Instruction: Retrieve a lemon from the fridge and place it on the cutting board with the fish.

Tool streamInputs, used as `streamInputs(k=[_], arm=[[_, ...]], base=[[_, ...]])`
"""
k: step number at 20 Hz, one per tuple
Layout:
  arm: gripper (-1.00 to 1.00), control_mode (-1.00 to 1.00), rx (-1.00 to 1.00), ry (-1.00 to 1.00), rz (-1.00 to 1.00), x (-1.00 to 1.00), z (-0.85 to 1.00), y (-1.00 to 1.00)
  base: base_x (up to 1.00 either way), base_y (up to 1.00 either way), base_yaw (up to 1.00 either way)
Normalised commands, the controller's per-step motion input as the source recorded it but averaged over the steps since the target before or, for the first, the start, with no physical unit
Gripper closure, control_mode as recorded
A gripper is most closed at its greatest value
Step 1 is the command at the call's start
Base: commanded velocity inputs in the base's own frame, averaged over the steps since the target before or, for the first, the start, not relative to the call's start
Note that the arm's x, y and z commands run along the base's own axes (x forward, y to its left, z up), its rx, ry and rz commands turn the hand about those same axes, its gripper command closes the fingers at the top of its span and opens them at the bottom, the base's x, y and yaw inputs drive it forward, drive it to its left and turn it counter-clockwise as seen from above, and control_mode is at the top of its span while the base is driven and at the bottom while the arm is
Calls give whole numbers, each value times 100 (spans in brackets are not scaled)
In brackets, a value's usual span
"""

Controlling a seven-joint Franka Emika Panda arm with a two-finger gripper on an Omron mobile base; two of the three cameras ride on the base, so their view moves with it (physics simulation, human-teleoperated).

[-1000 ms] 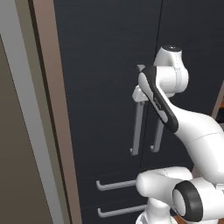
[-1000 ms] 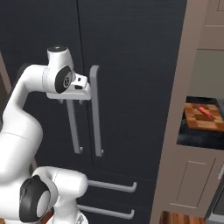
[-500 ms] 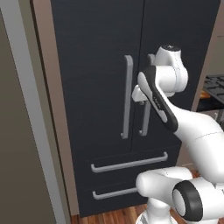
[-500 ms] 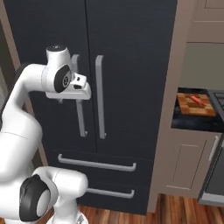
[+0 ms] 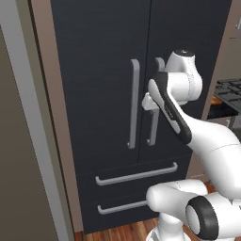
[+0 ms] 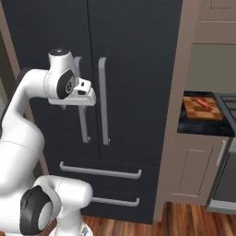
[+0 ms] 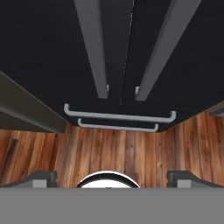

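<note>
The black fridge [image 5: 99,70] [image 6: 138,55] stands shut, both doors closed, with two drawers below. My gripper [image 5: 148,101] [image 6: 85,95] hangs open in front of the door seam, close to the long grey handles [image 5: 134,103] [image 6: 103,101], holding nothing. In the hand view my gripper [image 7: 112,177] looks down along the handles [image 7: 94,48] to the drawer bars, its fingertips [image 7: 42,176] far apart. The orange-brown cutting board [image 6: 201,109] lies on the dark counter right of the fridge, and the reddish fish [image 6: 203,103] rests on it. The lemon is hidden.
A brown side panel [image 5: 52,103] and a grey wall flank the fridge on the left. Right of it are beige cabinets [image 6: 193,170] under a dark counter, then a stove [image 6: 228,152]. Wooden floor [image 7: 131,153] lies below.
The base has backed away from the fridge, so both views now take in more of the doors, drawers and floor. The gripper stays open near the handles.
</note>
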Motion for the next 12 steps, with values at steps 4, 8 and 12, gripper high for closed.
streamInputs(k=[4,8,12], arm=[[-100,100,0,0,0,0,0,0],[-100,100,0,0,0,0,0,0],[-100,-100,0,0,0,0,0,0]], base=[[0,0,-8],[1,0,0],[0,0,0]])
